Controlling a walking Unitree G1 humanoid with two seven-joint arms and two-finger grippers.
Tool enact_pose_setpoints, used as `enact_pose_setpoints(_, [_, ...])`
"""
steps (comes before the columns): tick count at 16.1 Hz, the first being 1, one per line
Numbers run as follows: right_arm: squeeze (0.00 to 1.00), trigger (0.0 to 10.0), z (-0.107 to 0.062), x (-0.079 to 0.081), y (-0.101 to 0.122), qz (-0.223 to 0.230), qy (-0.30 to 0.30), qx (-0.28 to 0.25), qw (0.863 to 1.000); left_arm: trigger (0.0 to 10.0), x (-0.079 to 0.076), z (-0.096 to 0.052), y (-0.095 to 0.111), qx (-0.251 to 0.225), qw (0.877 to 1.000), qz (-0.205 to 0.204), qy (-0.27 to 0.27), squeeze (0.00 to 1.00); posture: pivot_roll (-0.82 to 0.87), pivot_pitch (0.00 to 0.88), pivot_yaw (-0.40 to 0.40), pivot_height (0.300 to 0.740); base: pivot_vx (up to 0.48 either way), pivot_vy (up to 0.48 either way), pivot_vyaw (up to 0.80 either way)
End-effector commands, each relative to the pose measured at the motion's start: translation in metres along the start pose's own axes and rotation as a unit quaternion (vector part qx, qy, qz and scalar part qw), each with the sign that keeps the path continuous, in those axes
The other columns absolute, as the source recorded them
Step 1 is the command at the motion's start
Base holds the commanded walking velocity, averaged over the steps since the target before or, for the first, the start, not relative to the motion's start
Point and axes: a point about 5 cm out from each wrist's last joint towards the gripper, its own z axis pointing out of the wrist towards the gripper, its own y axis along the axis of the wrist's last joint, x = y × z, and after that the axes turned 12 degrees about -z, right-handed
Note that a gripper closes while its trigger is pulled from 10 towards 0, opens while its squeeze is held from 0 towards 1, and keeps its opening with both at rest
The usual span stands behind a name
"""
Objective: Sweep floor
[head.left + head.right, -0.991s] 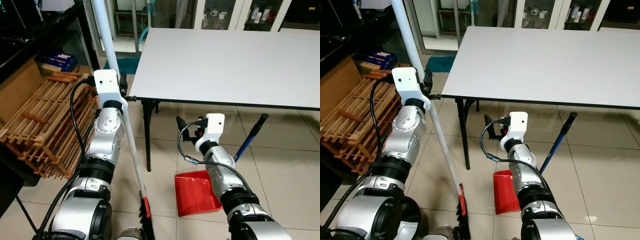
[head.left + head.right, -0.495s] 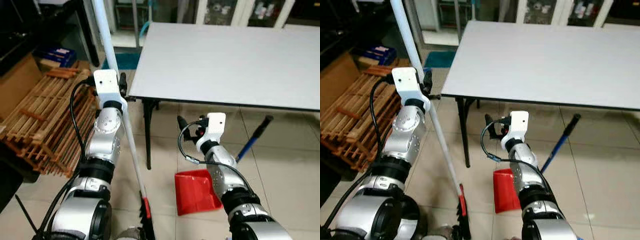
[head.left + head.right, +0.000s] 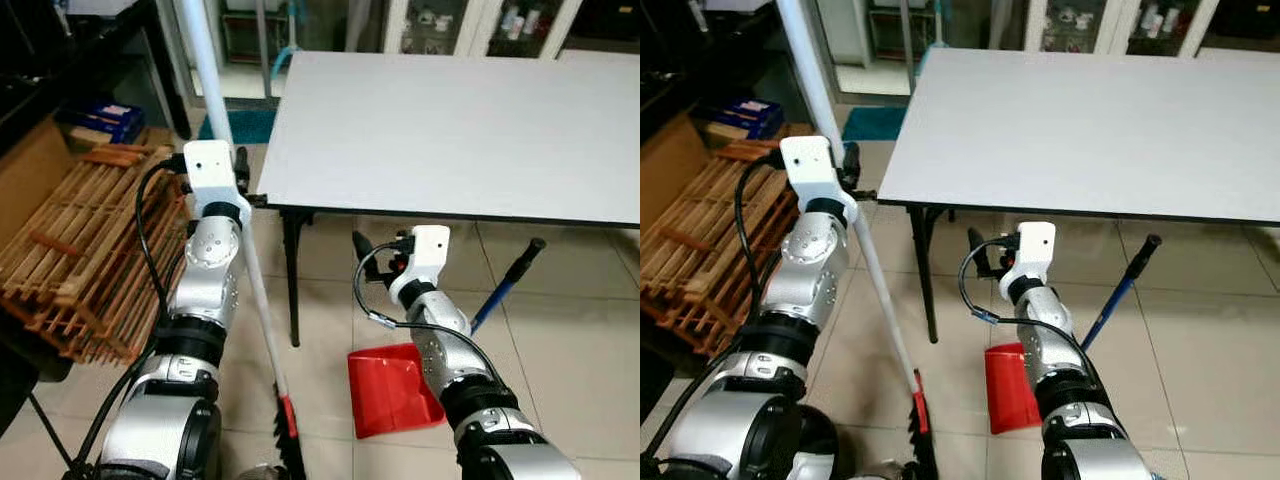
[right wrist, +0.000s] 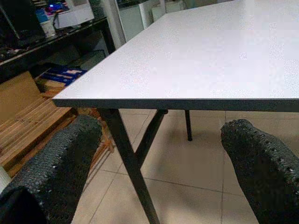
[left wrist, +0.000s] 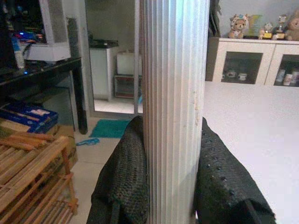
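Our left jaws point(image 5: 170, 186) are clenched on the broom handle point(image 3: 215, 85), one black finger point(image 5: 124, 186) pressed to each side of the ribbed white pole. We hold it high up, likely so the long shaft can swing as a lever while the broom head point(image 3: 290, 445) rests on the tiled floor point(image 3: 560, 330) near our feet. Our right jaws point(image 4: 159, 172) are released and grasp nothing, spread wide and aimed under the white counter point(image 3: 450, 120), past its black leg point(image 4: 131, 168). The red dustpan point(image 3: 390, 385) lies on the floor just below our right arm, its blue handle point(image 3: 505, 285) slanting up behind, presumably parked for collecting debris. A wooden rack point(image 3: 80, 250) leans at our left. The broom's top is cut off, its bristles are partly out of frame, and we cannot make out any dirt
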Motion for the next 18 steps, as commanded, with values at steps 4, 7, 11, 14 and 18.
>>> enact_pose_setpoints(4, [0.0, 10.0, -0.0006, -0.0012, -0.0003, -0.001, -0.002, 0.004, 1.0, 10.0, -0.0059, 0.0037, 0.0116, -0.021, 1.0, 0.0, -0.005, 0.0, -0.04, 0.03, 0.03, 0.74, 0.34, 0.0, 0.0])
enact_pose_setpoints(7, [0.0, 10.0, -0.0005, -0.001, -0.0004, -0.002, -0.003, 0.004, 1.0, 10.0, -0.0057, 0.0037, 0.0113, -0.02, 1.0, -0.001, -0.005, 0.0, -0.04, 0.03, 0.03, 0.74, 0.349, 0.0, 0.0])
enact_pose_setpoints(11, [0.0, 10.0, 0.0001, -0.0001, 0.0008, -0.007, 0.0, 0.001, 1.0, 10.0, -0.0065, 0.0035, 0.0111, -0.02, 1.0, 0.0, -0.009, 0.0, -0.04, 0.021, 0.031, 0.74, 0.356, 0.0, 0.0])
enact_pose_setpoints(14, [0.0, 10.0, 0.0002, 0.0004, 0.0011, -0.009, 0.002, 0.001, 1.0, 10.0, -0.0077, 0.0034, 0.011, -0.02, 1.0, 0.002, -0.011, 0.0, -0.04, 0.013, 0.03, 0.74, 0.354, 0.0, 0.52])
enact_pose_setpoints(18, [0.0, 10.0, 0.0005, 0.0011, 0.0004, 0.0, 0.001, 0.002, 1.0, 10.0, -0.009, 0.0036, 0.011, -0.02, 1.0, 0.002, -0.013, 0.0, -0.04, 0.001, 0.035, 0.74, 0.37, 0.0, 0.14])
